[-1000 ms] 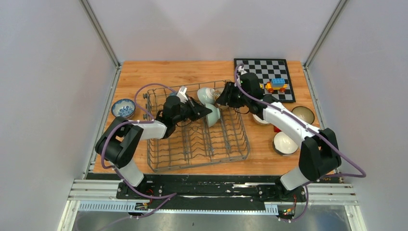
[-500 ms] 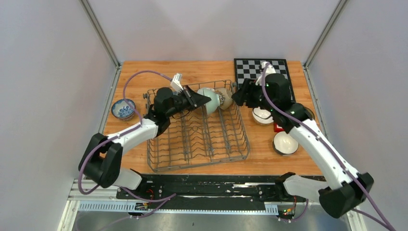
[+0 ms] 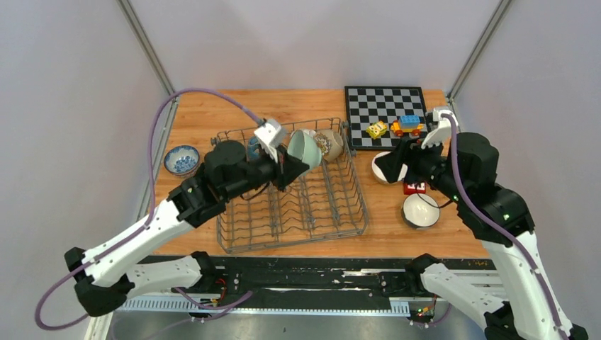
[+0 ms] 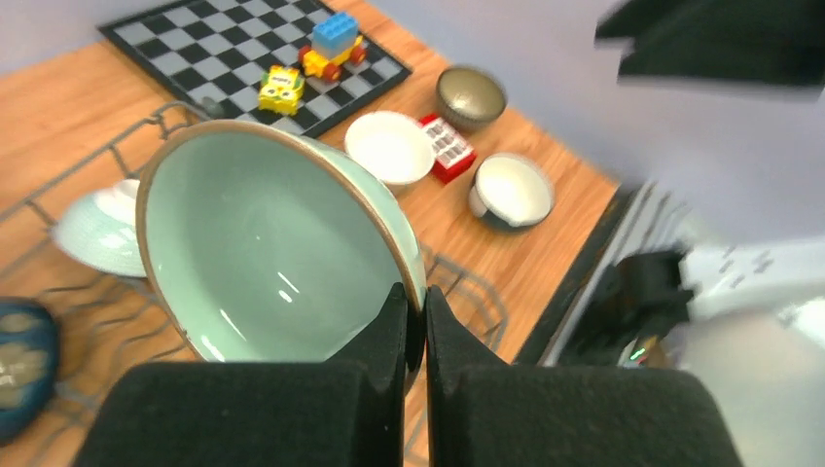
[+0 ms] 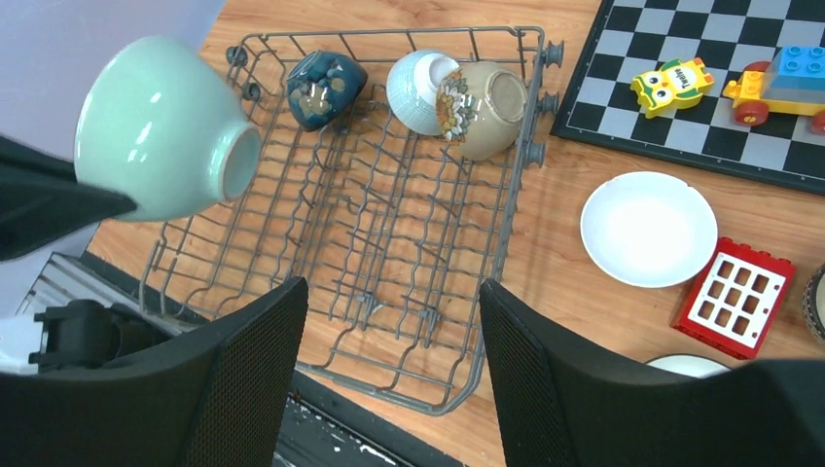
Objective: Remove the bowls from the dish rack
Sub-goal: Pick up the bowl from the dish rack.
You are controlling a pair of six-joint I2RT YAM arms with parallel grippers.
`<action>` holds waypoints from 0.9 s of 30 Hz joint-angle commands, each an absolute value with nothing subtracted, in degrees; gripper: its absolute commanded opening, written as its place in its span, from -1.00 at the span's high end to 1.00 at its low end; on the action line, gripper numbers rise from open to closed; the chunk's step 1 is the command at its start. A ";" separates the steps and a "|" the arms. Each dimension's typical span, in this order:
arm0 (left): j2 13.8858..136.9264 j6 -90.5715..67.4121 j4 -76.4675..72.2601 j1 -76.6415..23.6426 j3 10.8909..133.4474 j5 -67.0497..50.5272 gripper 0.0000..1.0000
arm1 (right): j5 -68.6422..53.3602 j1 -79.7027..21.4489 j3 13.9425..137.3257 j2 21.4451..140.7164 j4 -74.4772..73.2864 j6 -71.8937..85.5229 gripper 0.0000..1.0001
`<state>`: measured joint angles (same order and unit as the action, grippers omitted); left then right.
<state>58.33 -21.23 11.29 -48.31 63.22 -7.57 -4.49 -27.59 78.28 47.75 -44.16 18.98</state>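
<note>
— Left tool (image 4: 415, 302) is clamped on the rim of the pale green bowl (image 4: 272, 253). I hold it in the air above the dish rack (image 3: 283, 212), clear of the prongs.
— What's already out?
— Far left on the tabletop (image 3: 234, 106) sits the blue-and-white bowl (image 3: 182, 159). Right of the rack I count a first white bowl (image 4: 391, 146), a second white bowl (image 4: 513, 188) and a brown bowl (image 4: 471, 95).
— And inside?
— Three along the far end: dark teal bowl (image 5: 324, 88), pale blue bowl (image 5: 418, 89), beige bowl (image 5: 484, 95). My right tool (image 5: 389, 292) hangs near the first white bowl, jaws apart and empty. I judge us about halfway.
</note>
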 commanded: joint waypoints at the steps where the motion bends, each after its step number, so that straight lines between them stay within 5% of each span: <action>1: 53.76 5.85 24.89 -63.65 63.44 16.30 1.00 | -8.29 -27.05 80.71 45.86 -50.59 17.22 -0.38; 11: 59.07 37.94 27.98 -95.44 59.51 43.94 1.00 | -22.15 -28.58 83.76 51.11 -57.42 15.02 -0.25; 27: 62.95 45.23 36.73 -100.35 57.36 29.40 1.00 | -2.17 -56.14 89.29 65.25 -63.42 13.78 -0.17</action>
<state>63.29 43.48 37.36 -99.61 57.28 31.70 -8.34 -53.30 88.40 62.54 -61.19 13.87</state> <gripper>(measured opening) 0.029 0.595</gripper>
